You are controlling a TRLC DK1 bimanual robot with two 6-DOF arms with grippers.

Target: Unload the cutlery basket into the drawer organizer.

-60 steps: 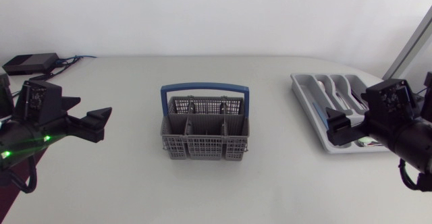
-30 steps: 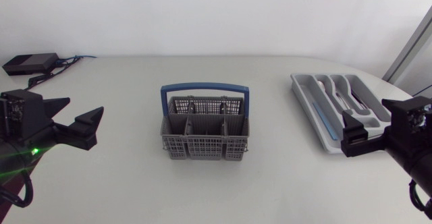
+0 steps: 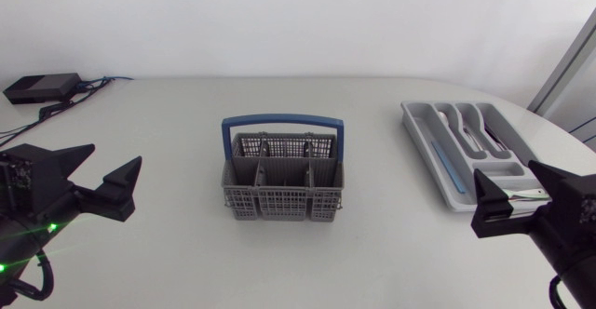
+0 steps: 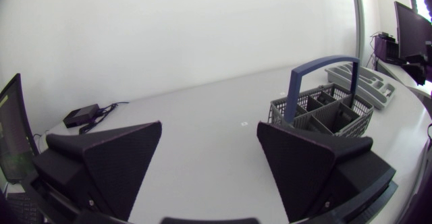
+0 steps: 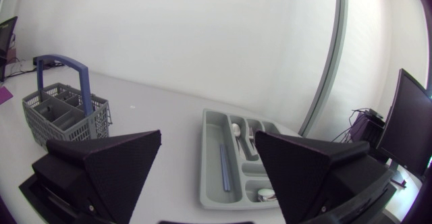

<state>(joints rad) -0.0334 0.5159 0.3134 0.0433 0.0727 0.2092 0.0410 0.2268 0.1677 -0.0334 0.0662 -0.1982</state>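
The grey cutlery basket (image 3: 282,186) with its blue handle stands mid-table, and its compartments look empty from above. At the right lies the grey drawer organizer (image 3: 447,165), with spoons and other cutlery in its slots. My left gripper (image 3: 98,174) hovers open at the near left, well away from the basket (image 4: 324,113). My right gripper (image 3: 526,197) is open at the near right, just in front of the organizer (image 5: 214,158). From the right wrist, the basket (image 5: 64,116) shows far off to one side. Nothing sits between either pair of fingers.
A black box (image 3: 42,87) with cables sits at the back left corner and also shows in the left wrist view (image 4: 81,115). Bare white tabletop (image 3: 279,262) surrounds the basket on all sides.
Both arms have drawn back toward the near side edges of the table. The right gripper still hides part of the organizer. Both grippers stayed open.
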